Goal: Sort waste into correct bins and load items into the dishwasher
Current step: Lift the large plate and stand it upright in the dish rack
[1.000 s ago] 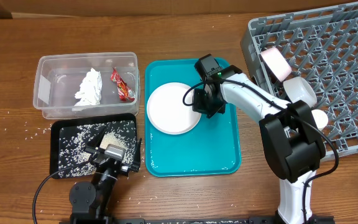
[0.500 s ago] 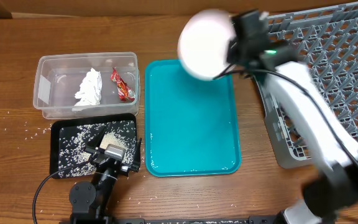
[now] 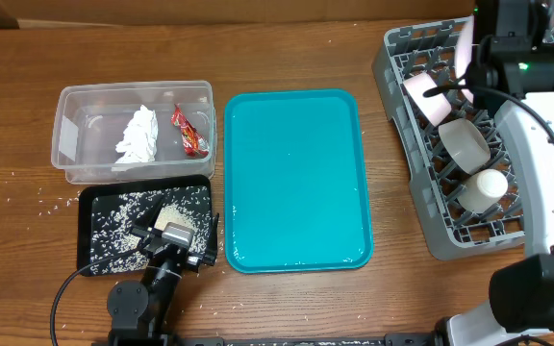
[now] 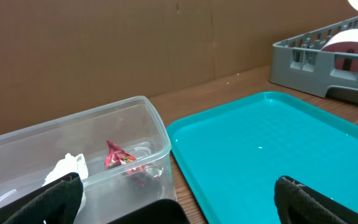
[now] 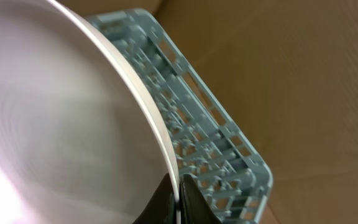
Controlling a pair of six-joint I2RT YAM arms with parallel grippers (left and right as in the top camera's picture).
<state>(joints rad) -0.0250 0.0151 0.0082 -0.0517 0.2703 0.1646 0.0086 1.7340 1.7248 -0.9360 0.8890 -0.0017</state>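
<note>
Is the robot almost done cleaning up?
Nearly. Done: tissue and wrapper sit in the tub, rice lies in the black tray, and a dish, bowl and cup are in the rack. In hand: the right gripper holds the plate on edge at the rack. To do: slotting it in, plus stray grains on the table. No chopsticks in view.

wood-grain table [image 3: 296,298] — plain brown cardboard wall [image 4: 104,56] behind it, evenly lit.
</note>
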